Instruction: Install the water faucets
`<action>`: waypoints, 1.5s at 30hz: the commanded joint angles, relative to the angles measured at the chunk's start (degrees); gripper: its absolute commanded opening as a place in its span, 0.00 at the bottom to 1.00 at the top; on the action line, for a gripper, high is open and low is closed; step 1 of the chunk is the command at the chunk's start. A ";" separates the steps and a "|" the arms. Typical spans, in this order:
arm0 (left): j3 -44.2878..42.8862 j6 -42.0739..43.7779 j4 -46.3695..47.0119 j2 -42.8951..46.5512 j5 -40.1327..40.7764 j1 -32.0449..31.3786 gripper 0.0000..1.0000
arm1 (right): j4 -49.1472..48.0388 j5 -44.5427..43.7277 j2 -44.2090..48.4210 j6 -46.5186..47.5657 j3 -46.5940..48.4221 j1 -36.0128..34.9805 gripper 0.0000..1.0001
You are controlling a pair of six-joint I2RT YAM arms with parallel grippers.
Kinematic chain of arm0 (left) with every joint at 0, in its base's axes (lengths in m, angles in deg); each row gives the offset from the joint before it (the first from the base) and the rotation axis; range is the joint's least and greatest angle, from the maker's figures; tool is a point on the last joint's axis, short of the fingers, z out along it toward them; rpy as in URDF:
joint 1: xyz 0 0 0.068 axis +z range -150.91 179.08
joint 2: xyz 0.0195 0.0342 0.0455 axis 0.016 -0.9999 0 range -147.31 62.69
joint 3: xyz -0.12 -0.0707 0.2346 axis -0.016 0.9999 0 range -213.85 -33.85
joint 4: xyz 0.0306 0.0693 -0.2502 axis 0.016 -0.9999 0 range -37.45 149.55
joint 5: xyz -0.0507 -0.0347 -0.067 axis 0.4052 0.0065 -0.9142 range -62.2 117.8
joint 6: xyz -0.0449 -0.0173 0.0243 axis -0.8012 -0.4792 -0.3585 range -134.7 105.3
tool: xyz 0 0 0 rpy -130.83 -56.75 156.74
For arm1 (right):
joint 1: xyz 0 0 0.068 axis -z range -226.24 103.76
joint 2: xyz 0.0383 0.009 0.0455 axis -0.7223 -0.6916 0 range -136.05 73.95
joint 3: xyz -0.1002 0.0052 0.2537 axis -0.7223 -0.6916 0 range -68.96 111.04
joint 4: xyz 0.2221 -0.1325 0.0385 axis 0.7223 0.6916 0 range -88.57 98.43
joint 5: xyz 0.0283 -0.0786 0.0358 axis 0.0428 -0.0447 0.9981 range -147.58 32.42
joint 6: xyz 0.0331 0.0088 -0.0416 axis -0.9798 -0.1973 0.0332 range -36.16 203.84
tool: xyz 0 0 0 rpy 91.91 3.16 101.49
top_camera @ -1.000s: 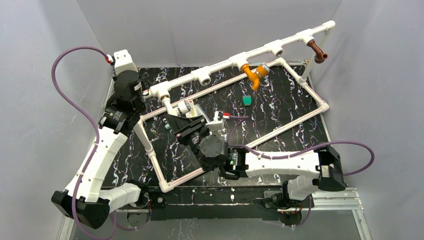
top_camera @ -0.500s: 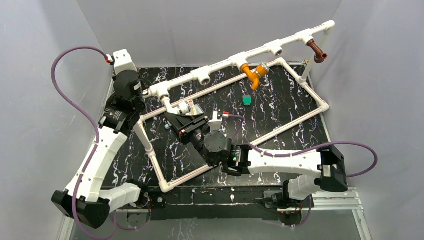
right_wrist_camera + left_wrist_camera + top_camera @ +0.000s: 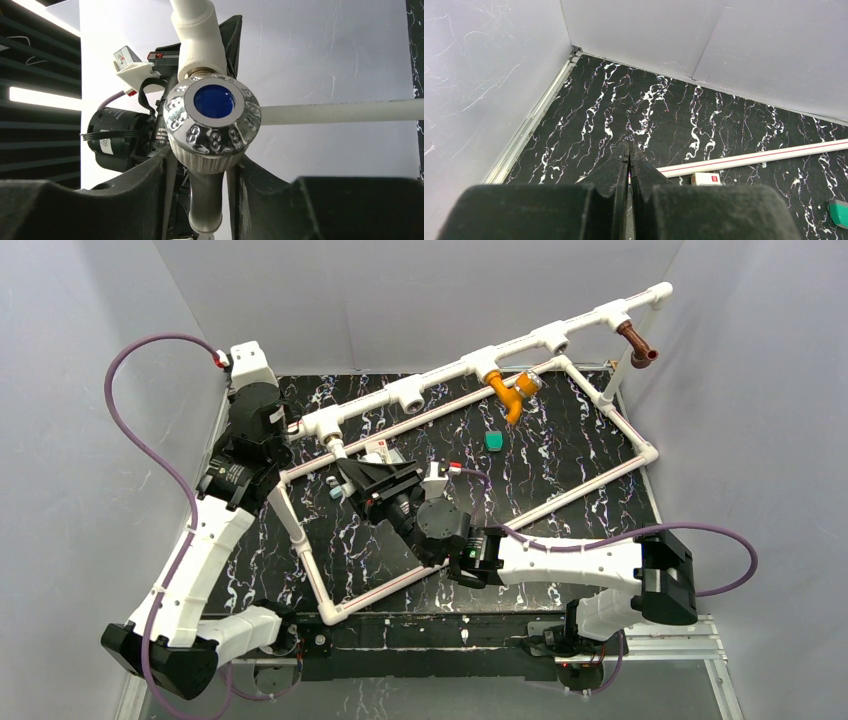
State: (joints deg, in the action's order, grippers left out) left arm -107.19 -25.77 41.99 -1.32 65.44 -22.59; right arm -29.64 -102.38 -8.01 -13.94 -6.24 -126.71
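An orange faucet (image 3: 508, 392) and a reddish-brown faucet (image 3: 634, 342) hang from T-fittings on the white pipe frame's raised rail (image 3: 440, 375). A third faucet (image 3: 376, 451) sits under the left fitting. In the right wrist view this faucet (image 3: 214, 117) shows a chrome knob with a blue cap, joined to a white fitting (image 3: 197, 37). My right gripper (image 3: 207, 165) stands open around its grey spout, with a gap on each side. The left gripper (image 3: 629, 150) is shut and holds nothing, above the black mat near the far left corner.
A small teal piece (image 3: 493, 440) lies on the mat inside the frame, also seen in the left wrist view (image 3: 839, 212). A red-striped white pipe (image 3: 754, 159) crosses just beyond my left fingers. Grey walls close in the left, far and right sides.
The right gripper's jaws have widened around the faucet spout, and the right wrist has shifted slightly toward the far right. The left arm has stayed put.
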 commanded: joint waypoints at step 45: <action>5.38 -0.14 -19.10 -3.40 -1.61 -0.57 0.00 | -4.30 33.03 16.37 63.96 -12.66 3.33 0.76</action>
State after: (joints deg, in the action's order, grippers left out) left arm -107.28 -25.82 41.69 -1.34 65.25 -22.63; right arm -39.43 -75.05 5.30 33.78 -20.86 -123.72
